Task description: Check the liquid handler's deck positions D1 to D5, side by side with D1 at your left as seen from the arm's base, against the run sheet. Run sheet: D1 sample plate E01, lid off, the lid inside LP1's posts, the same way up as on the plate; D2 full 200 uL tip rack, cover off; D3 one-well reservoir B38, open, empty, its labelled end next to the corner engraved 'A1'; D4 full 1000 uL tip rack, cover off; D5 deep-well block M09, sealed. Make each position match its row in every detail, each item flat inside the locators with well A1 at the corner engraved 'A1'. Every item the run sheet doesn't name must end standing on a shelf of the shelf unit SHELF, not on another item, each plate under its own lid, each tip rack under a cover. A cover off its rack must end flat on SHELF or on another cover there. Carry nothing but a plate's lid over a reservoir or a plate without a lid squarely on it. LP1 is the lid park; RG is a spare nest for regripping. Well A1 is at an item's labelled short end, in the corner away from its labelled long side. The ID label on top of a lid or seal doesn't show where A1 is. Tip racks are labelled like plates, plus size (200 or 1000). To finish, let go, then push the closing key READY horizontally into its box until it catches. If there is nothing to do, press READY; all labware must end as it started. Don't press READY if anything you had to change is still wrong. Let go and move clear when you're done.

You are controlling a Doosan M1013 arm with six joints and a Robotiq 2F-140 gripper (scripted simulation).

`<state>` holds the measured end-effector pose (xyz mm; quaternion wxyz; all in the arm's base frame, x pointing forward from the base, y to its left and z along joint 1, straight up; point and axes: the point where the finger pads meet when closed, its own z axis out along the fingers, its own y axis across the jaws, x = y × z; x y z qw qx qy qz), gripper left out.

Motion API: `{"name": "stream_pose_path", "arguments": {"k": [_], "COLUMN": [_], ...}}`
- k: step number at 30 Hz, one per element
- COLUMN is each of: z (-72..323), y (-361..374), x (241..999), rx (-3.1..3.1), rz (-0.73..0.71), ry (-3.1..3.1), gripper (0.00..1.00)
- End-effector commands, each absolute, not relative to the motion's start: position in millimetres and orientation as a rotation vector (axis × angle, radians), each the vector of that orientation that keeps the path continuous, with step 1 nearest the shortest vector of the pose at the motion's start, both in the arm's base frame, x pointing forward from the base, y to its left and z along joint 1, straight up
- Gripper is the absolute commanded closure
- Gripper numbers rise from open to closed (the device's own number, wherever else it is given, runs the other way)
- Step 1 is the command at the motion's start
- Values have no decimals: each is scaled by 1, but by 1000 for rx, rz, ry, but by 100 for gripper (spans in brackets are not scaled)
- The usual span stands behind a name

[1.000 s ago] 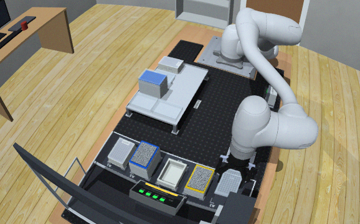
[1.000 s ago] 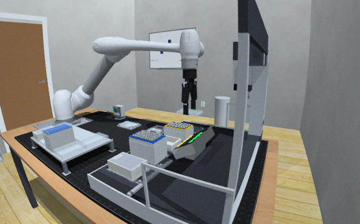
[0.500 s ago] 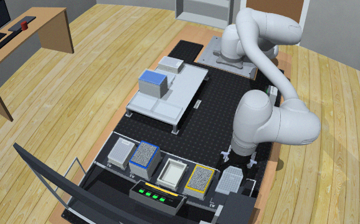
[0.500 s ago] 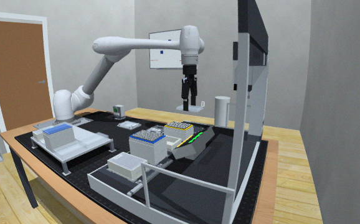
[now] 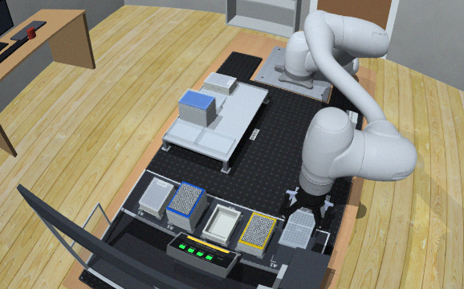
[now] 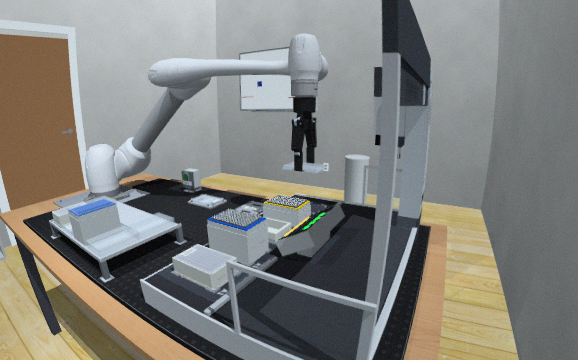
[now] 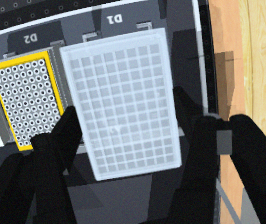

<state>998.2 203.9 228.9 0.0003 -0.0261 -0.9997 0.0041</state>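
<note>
My gripper [image 5: 310, 209] is shut on a clear well plate [image 5: 297, 229] with a fine grid of wells. It holds the plate level, high above the deck at the right end of the row, as the exterior view shows [image 6: 305, 167]. In the wrist view the plate [image 7: 123, 103] sits between the black fingers over the nest engraved D1 [image 7: 113, 19]. The yellow-rimmed tip rack [image 7: 25, 96] stands uncovered in D2. The white open reservoir [image 5: 221, 224], the blue-rimmed tip rack [image 5: 187, 204] and a sealed white block [image 5: 156, 197] fill the other positions.
The grey shelf unit [image 5: 216, 120] carries a blue-topped box [image 5: 197, 106] and a low white box [image 5: 220, 83]. A dark console with green lights [image 5: 201, 254] lies in front of the deck. A flat clear item [image 6: 208, 201] lies on the table. A frame post [image 6: 386, 200] stands near.
</note>
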Motion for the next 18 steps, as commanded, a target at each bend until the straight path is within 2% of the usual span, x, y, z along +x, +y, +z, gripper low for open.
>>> {"name": "stream_pose_path", "arguments": {"k": [1,18], "z": [233,258], "y": [204,204], "x": [998,998], "rx": [-82,-82], "rz": [12,12], "ry": [-3141,-3141], "gripper": [90,90]}}
